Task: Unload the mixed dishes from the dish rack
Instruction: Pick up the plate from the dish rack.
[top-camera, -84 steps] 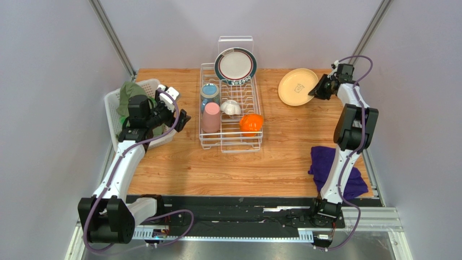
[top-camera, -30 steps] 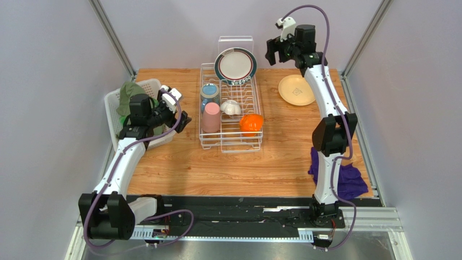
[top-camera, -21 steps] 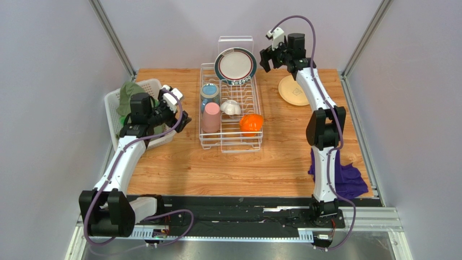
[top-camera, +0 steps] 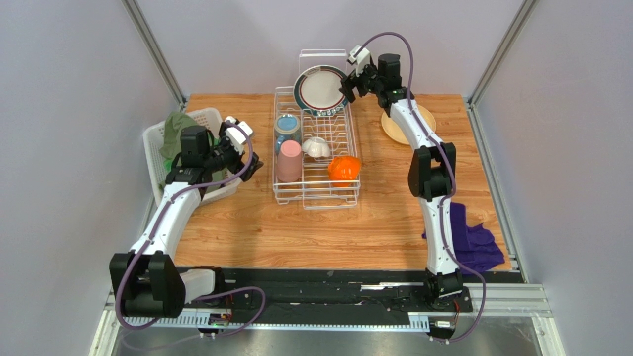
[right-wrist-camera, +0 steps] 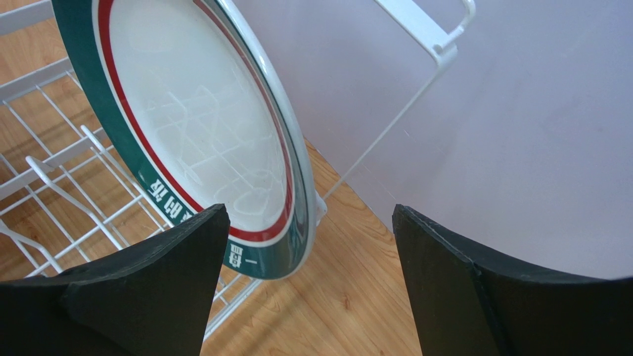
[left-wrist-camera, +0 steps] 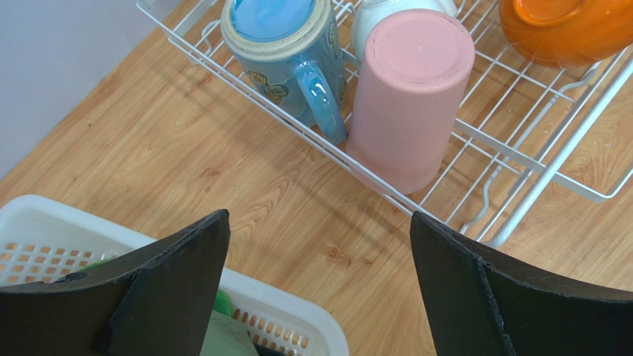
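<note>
At the far left a white plastic basket (top-camera: pixel 157 148) holds a green cloth (top-camera: pixel 175 124). The left gripper (top-camera: pixel 251 165) hovers over the basket's near rim with its fingers spread wide and nothing between them, pointing toward the dish rack (top-camera: pixel 318 194).

The rack sits mid-table. Along its left side a blue patterned mug (top-camera: pixel 287 126) stands upside down. Just in front of it, and touching it, is an upturned pink cup (top-camera: pixel 289 161). A small white cup (top-camera: pixel 317 147) lies tipped in the middle. An orange bowl (top-camera: pixel 344 170) rests on the rack's right front.

At the back the dark-rimmed white plate (top-camera: pixel 322 89) stands on edge before the upright white wire frame. The right gripper (top-camera: pixel 349 85) hangs beside the plate's right rim, its jaws apart and holding nothing.

Further right, the pale yellow plate (top-camera: pixel 426 120) lies flat on the wooden table (top-camera: pixel 297 237). A purple cloth (top-camera: pixel 475 241) lies at the right front.
</note>
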`<action>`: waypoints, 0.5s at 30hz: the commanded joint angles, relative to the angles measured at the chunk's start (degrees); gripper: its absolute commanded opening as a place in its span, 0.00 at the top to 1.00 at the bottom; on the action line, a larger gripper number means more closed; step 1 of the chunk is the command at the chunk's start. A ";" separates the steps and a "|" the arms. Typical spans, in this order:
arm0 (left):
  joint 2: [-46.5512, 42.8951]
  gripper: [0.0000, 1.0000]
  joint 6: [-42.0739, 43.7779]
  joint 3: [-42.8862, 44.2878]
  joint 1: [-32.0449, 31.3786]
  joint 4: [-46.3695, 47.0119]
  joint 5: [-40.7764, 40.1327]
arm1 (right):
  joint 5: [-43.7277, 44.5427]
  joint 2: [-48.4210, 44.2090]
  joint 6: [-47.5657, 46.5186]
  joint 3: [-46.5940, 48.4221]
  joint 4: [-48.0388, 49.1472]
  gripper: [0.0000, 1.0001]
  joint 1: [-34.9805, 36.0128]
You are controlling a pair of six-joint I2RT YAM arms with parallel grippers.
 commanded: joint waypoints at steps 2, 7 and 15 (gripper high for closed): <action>1.60 0.01 1.96 2.15 0.29 1.00 1.20 | -2.26 1.50 0.05 2.99 6.14 0.14 0.82; 2.48 0.01 2.14 1.89 0.29 2.32 0.93 | -3.49 2.73 0.14 2.90 8.86 0.19 1.61; 3.80 0.01 2.67 1.98 0.20 3.81 0.93 | -4.90 3.53 0.67 3.16 11.15 0.30 2.67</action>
